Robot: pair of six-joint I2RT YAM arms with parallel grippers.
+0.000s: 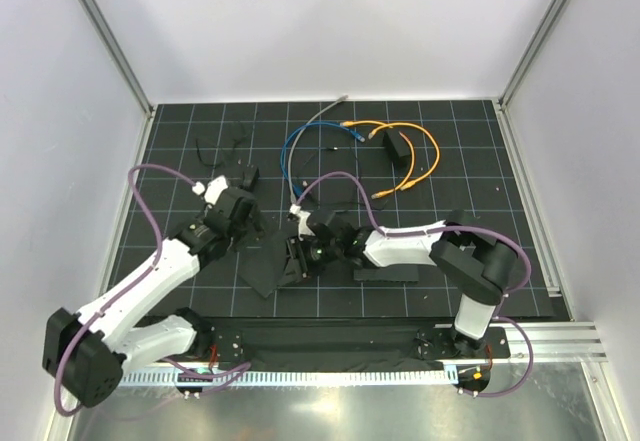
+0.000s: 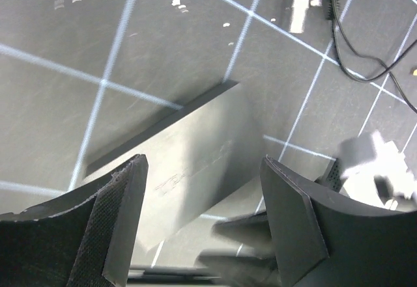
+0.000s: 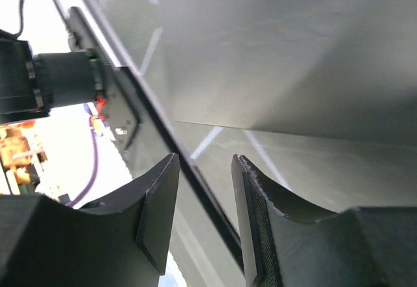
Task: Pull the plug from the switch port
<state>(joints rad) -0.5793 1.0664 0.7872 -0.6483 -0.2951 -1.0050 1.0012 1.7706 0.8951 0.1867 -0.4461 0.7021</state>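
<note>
The plug is sitting in the switch port of a small black box far across the table, well apart from both hands. The left hand is gaping wide over a flat black panel, and the right hand is standing narrowly parted astride a thin panel edge. The box is looking light and apt to slide and the orange cable limp, so I am judging it best pinned while the stiff plug body, not the cable, is being pinched
</note>
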